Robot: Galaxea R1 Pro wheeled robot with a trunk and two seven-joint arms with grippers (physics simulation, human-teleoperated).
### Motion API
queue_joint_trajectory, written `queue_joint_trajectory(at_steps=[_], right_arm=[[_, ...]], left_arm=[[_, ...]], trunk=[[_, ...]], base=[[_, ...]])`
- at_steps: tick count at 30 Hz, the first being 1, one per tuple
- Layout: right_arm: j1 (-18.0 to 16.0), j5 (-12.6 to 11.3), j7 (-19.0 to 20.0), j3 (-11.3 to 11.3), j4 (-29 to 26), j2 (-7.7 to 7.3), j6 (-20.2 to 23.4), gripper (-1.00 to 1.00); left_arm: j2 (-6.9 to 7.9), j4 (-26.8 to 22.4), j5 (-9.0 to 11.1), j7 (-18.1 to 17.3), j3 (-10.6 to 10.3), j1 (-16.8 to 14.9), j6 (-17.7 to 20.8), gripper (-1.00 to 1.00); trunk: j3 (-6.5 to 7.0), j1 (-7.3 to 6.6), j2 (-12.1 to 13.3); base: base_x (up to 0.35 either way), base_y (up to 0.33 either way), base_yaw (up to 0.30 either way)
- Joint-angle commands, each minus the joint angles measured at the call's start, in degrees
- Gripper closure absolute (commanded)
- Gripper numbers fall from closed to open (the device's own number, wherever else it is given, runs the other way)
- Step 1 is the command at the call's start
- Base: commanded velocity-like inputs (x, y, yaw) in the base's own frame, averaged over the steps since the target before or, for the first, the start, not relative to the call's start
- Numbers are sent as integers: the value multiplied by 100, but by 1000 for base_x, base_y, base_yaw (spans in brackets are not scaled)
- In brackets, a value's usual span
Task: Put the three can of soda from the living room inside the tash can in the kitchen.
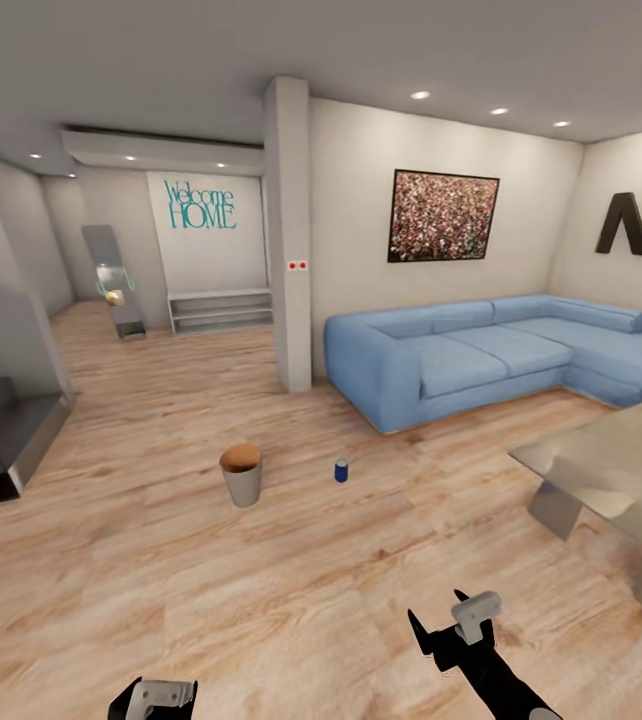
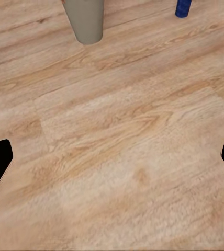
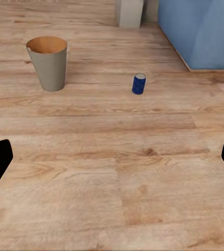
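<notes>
Right gripper (image 1: pixel 448 630): low in the head view at about 5 o'clock, fingers spread wide, nothing between them, touching nothing. In its wrist view both finger tips sit dark at the frame's edges with bare plank floor (image 3: pixel 117 172) between.

Left gripper (image 1: pixel 153 697): at the head view's bottom edge, about 7 o'clock. Its wrist view shows the two tips far apart, so spread and empty.

Blue can (image 1: pixel 341 470): standing upright on the floor, long axis vertical, silvery top up. From the right gripper it lies ahead toward 11 o'clock; from the left gripper ahead toward 1 o'clock. Judged the nearer reach for the right arm, though still well apart from both; the base would likely have to close in first. Also seen in the right wrist view (image 3: pixel 138 83) and at the edge of the left wrist view (image 2: pixel 183 8).

Bin (image 1: pixel 242 474): grey, tan rim and inside, upright, mouth open; stands near the can, at the can's 9 o'clock in the head view. No can seen inside from here.

Other cans: two, not located.

Sofa (image 1: pixel 481 355): light blue corner unit, beyond the can toward 1 o'clock.

Low table (image 1: pixel 611 465): grey, at 3 o'clock of the head view.

Pillar (image 1: pixel 289 240): pale, behind bin and can at 12 o'clock.
</notes>
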Motion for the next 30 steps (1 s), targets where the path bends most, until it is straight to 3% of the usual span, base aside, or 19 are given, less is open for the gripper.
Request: queue_joint_trajectory(at_steps=[1, 30], right_arm=[[0, 2, 0, 0, 0, 1, 0, -100], [0, -1, -1, 12, 17, 13, 0, -100]], left_arm=[[0, 0, 0, 0, -2, 0, -1, -100], [0, -3, -8, 8, -23, 0, -7, -100]], trunk=[[0, 0, 0], [0, 0, 0]], base=[[303, 103, 25], [304, 56, 197]])
